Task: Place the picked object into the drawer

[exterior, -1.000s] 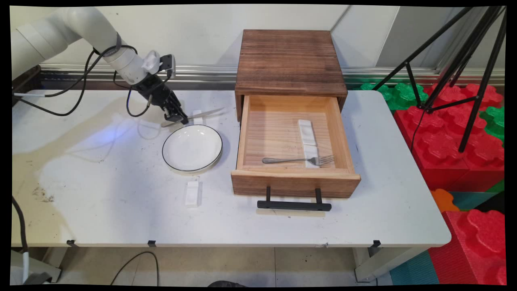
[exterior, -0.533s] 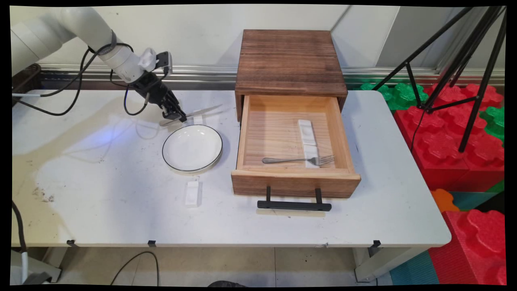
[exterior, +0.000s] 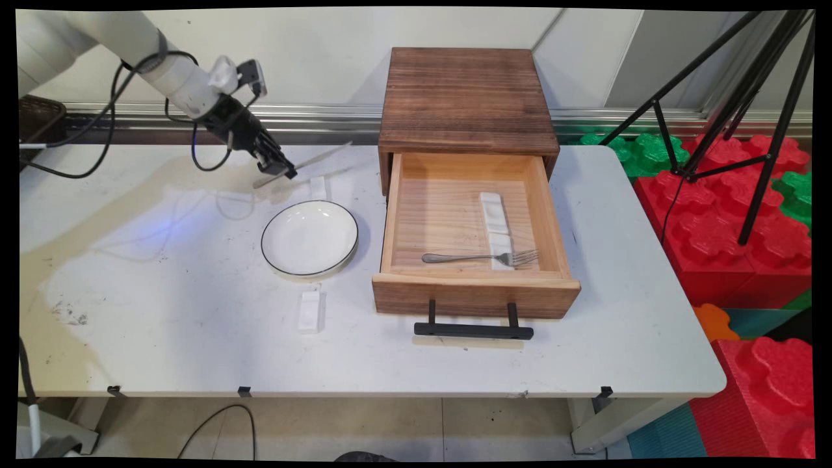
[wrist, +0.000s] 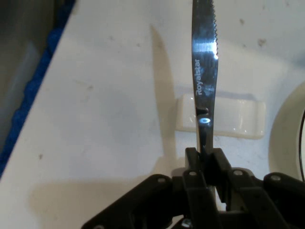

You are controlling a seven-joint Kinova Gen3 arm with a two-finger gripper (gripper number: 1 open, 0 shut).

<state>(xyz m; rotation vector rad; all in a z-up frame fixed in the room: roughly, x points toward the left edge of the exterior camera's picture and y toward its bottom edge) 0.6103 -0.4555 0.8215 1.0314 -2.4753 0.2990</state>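
Tool: clamped on the knife handle, blade raised clear of the worktop, above a white rest. Plate just in front. Open drawer to the right holds a fork.

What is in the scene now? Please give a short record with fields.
gripper: gripper shut on knife, above the table
below knife: white rest
plate: plate, empty, left of drawer
drawer: drawer open, holds fork lying across a white rest
near edge: another white rest
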